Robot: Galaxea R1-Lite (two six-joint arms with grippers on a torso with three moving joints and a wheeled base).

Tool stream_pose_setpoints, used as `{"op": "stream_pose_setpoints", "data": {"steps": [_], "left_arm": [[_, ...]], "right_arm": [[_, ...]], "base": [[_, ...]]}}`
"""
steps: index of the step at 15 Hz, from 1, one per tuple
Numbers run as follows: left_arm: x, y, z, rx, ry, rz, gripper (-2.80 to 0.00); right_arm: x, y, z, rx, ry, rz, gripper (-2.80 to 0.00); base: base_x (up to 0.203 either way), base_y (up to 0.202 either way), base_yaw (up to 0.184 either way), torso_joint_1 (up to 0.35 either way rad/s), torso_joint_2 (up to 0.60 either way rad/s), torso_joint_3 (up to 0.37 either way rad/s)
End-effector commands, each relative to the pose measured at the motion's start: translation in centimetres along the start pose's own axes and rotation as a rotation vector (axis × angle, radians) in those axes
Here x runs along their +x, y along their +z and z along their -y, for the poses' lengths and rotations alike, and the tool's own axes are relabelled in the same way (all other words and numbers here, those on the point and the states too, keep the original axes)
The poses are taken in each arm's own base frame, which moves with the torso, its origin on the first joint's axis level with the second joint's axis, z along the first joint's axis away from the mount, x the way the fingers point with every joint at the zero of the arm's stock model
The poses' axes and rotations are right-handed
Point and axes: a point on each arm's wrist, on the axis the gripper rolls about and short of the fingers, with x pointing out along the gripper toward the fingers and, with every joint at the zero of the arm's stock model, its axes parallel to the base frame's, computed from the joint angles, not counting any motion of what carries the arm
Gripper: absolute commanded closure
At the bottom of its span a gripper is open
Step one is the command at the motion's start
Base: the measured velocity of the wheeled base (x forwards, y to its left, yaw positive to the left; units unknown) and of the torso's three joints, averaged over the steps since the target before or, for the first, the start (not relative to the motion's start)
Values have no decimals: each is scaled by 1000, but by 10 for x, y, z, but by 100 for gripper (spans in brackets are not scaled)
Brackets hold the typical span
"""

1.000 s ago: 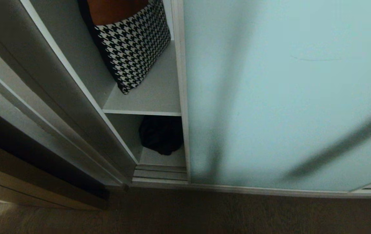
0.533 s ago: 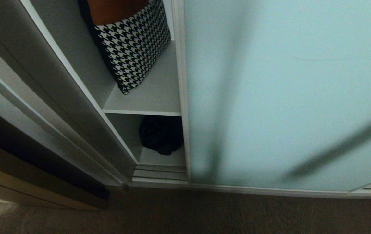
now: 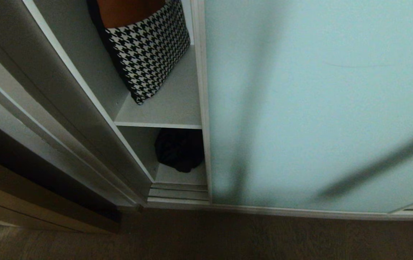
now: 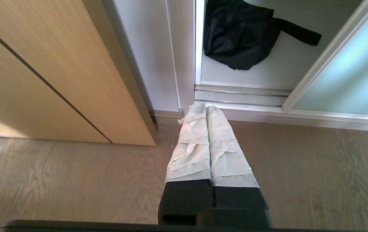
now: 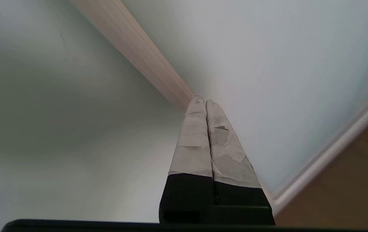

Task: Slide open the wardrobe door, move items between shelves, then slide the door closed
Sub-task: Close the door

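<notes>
Nothing shifted in head view since a second ago: sliding wardrobe door (image 3: 318,108) barely open, black bag (image 3: 179,150) beside its edge; right gripper (image 5: 202,100) pinched empty at glass, left gripper (image 4: 205,108) closed, parked low

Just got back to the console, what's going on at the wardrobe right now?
The sliding wardrobe door is open only a narrow way. In the gap, a houndstooth bag sits on a shelf and a black bundle lies below it. Neither gripper holds anything: the right gripper is shut, pointing at the door's glass, and the left gripper is shut, parked low over the floor.
</notes>
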Motion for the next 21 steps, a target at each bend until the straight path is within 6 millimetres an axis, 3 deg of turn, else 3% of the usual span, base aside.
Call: {"op": "stream_pose_setpoints", "data": {"steps": [1,16,21], "left_arm": [[0,0,0,0,1,-1,0],[0,0,0,0,1,-1,0],[0,0,0,0,1,-1,0]], "right_arm": [[5,-2,9,48,18,-33,0],[36,-19,23,100,80,-126,0],[24,-11,25,80,65,-93,0]], "base": [[0,0,0,0,0,0],[0,0,0,0,0,0],[0,0,0,0,0,0]]}}
